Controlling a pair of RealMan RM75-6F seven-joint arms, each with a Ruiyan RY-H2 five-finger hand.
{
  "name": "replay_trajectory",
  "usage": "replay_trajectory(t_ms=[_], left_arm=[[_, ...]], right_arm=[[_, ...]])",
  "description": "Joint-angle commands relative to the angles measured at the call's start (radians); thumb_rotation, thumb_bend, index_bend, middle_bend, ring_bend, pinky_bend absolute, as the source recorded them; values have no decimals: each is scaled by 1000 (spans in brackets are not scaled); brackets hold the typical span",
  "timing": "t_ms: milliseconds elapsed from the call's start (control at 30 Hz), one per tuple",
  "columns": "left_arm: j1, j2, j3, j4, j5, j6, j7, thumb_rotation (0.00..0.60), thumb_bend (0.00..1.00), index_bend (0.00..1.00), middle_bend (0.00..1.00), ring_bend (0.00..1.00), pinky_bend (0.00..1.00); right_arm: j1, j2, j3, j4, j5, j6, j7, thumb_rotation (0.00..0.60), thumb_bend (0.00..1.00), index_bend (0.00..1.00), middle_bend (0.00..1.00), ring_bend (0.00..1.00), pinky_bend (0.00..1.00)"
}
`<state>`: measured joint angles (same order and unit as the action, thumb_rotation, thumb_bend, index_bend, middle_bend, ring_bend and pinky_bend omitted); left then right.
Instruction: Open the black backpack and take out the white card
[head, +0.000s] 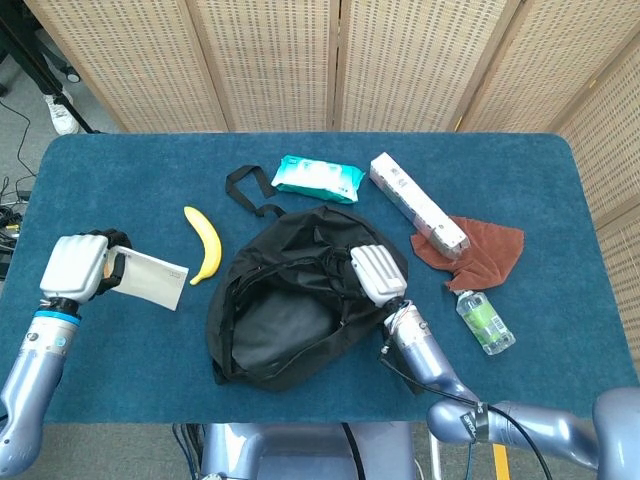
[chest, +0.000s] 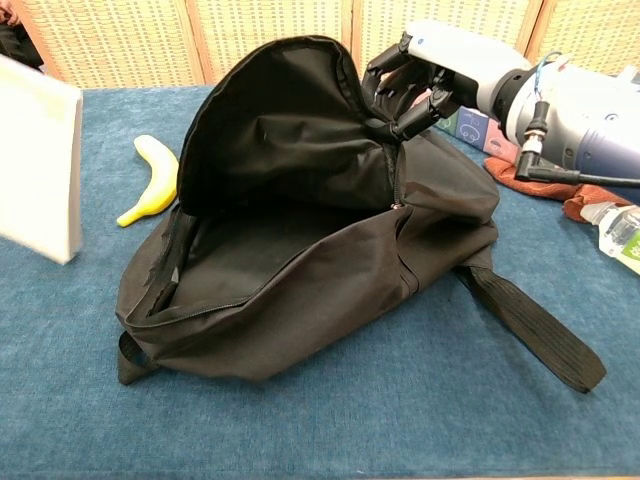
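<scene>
Black backpack (head: 300, 300) lies mid-worktop (head: 560, 200), main zip open, upper flap lifted so the dark inside shows in the chest view. Right robot hand (head: 376, 274) sits at the backpack's right top edge, fingers (chest: 400, 95) curled onto the flap fabric, holding it up. Left robot hand (head: 78, 267) is at the far left of the worktop, well apart from the backpack, fingers wrapped around one end of the white card (head: 150, 279). Card is outside the backpack, sticking out toward the banana (head: 205, 243), near it but not touching. In the chest view the card shows only as a pale slab at the left frame edge (whether its lower edge touches the worktop can't be told).

Other stuff: teal wipes pack (head: 318, 175) just behind the backpack, a loose black strap (head: 248, 188) beside it. Long white box (head: 417, 201) lies diagonally to the right, its lower end on a brown cloth (head: 484, 248). Small bottle (head: 485, 321) with a green label lies on its side just below the cloth.
</scene>
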<state>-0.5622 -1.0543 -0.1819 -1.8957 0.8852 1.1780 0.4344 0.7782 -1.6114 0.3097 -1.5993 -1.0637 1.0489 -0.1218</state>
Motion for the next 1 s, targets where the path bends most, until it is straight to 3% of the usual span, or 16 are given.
replay_trajectory(t_ms=[33,100,167,267,333,400,467,533,600,667,833,1000], left_arm=[[-65,-108,-22,109,-157,-37,75,600,515,670,221,222,377],[-68,-133,-41,149,-166,-60,23,600,465,330,4,9,179],[-66,-144,-49,173,-154,-70,-13,600,446,132,0,0,120],[-56,-160,-52,209,-109,-62,-61,600,424,10,0,0,109],[-42,-171,-62,217,-48,-11,-96,600,412,0,0,0,107],[-13,-189,-70,226,57,85,-153,600,392,0,0,0,105],[2,-198,-74,232,118,138,-181,600,375,0,0,0,100],[9,-192,-72,225,140,151,-188,600,355,0,0,0,90],[14,-173,-70,201,149,148,-182,600,329,0,0,0,84],[20,-157,-69,178,156,145,-183,600,315,0,0,0,76],[58,-131,-32,124,239,175,-203,600,314,0,0,0,63],[115,-87,23,56,317,201,-238,600,390,0,0,0,63]], right_arm=[[-1,1,-1,0,-1,-1,0,600,517,650,656,419,304],[-3,2,-3,0,-4,0,2,600,517,651,656,419,303],[-5,3,-3,1,-6,0,4,600,517,651,652,419,303],[-7,15,-6,-8,2,-16,10,600,517,651,624,416,301],[-8,32,-11,-21,-13,-22,11,600,467,650,585,400,287],[-17,63,-29,-47,-63,-33,39,600,325,618,531,359,264],[-24,103,-50,-78,-115,-62,83,600,158,508,431,275,209],[-30,140,-67,-102,-159,-81,120,600,29,315,256,116,113],[-39,182,-91,-124,-229,-84,151,600,0,211,129,27,62],[-52,216,-114,-133,-299,-69,174,600,0,164,39,0,37],[-95,328,-183,-110,-485,5,219,600,0,157,0,0,23],[-139,413,-234,-21,-642,130,281,600,0,157,0,0,23]])
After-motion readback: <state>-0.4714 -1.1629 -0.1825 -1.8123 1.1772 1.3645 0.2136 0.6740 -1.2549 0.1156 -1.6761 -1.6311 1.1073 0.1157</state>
